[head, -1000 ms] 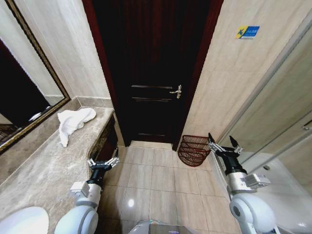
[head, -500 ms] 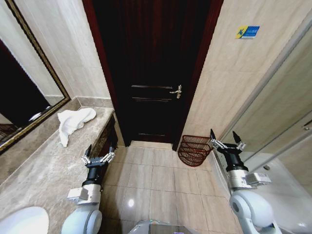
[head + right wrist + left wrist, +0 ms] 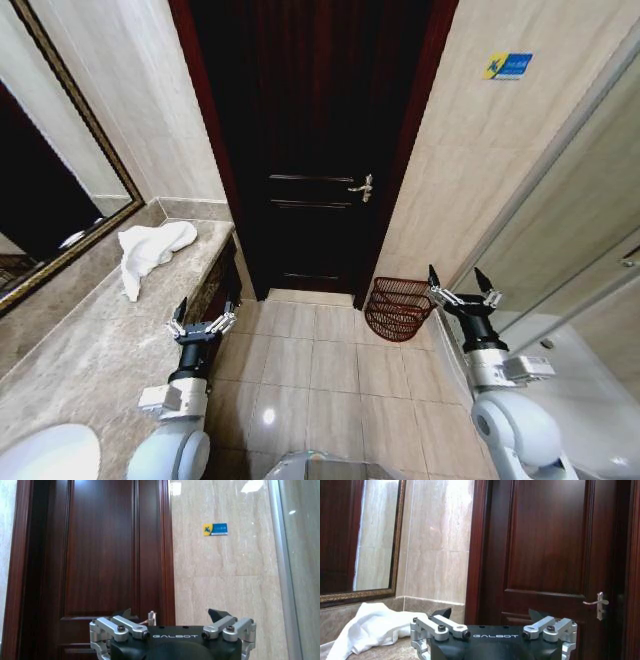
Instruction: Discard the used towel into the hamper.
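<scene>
A crumpled white towel (image 3: 150, 252) lies on the marble counter (image 3: 90, 350) at the left, near the mirror; the left wrist view also catches the towel (image 3: 367, 630) on the countertop. The dark red-brown wire hamper (image 3: 397, 308) stands on the floor tiles by the wall, right of the door. My left gripper (image 3: 202, 315) is raised and open by the counter's front edge, well short of the towel, nothing between its fingers. My right gripper (image 3: 460, 287) is raised and open just right of the hamper, holding nothing.
A dark wooden door (image 3: 315, 150) with a metal handle (image 3: 362, 187) stands shut straight ahead. A framed mirror (image 3: 50, 190) hangs over the counter, a white basin (image 3: 45, 455) sits at its near end. A glass shower wall (image 3: 580, 220) and white fixture (image 3: 590, 390) line the right. Tiled floor (image 3: 320, 370) lies between.
My left gripper has risen and stayed open beside the counter edge. The right gripper has lifted slightly and stayed open. Towel and hamper have not moved.
</scene>
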### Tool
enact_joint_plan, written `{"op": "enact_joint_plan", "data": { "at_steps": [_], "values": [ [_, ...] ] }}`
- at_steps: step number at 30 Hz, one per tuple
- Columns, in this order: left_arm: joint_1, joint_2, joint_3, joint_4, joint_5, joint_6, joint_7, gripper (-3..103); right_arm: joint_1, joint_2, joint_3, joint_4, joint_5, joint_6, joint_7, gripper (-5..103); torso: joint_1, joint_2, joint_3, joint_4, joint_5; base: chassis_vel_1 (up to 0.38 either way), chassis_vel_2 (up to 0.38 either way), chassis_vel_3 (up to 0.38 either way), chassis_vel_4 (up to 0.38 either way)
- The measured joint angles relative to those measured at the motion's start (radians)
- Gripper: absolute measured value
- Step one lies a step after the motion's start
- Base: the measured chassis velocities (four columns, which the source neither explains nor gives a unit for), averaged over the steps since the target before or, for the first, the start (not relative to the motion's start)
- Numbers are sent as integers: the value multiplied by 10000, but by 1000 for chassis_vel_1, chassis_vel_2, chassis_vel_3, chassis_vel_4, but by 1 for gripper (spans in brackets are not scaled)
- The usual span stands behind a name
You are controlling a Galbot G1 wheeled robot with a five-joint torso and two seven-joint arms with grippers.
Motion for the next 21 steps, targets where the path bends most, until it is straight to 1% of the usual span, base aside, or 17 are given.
{"op": "enact_joint_plan", "data": {
  "at_steps": [2, 3, 7, 8, 11, 16, 17, 21],
  "values": [
    [1, -8, 28, 5, 11, 0, 4, 100, 3, -11, 5, 11, 1, 1, 7, 100, 0, 0, 0, 0, 0, 0, 0, 0, 0],
    [2, -11, 42, 17, 19, 0, 6, 102, 3, -21, 9, 17, 4, 0, 10, 100, 0, 0, 0, 0, 0, 0, 0, 0, 0],
    [14, -32, 91, 32, 46, 0, 9, 100, -27, -39, 23, 55, 19, 1, 22, 100, 0, 0, 0, 0, 0, 0, 0, 0, 0],
    [15, -43, 98, 32, 51, 2, 12, 97, -30, -39, 24, 66, 27, 2, 27, 100, 0, 0, 0, 0, 0, 0, 0, 0, 0],
    [11, -50, 103, 31, 54, 8, 16, 100, -22, -26, 12, 73, 41, 7, 34, 100, 0, 0, 0, 0, 0, 0, 0, 0, 0],
    [8, -60, 81, 30, 50, 11, 20, 100, 5, 15, -16, 70, 47, 29, 34, 100, 0, 0, 0, 0, 0, -57, 47, 60, -62],
    [-5, -69, 79, 30, 43, 13, 20, 102, 5, 14, -16, 64, 50, 35, 35, 100, 0, 0, 0, 0, 0, -65, 75, 68, -69],
    [-54, -138, 140, 71, 38, 47, 21, 100, -5, -65, 12, 54, 84, 43, 37, 100, 0, 0, 0, 1, 0, -71, 75, 73, -86]
  ]
}}
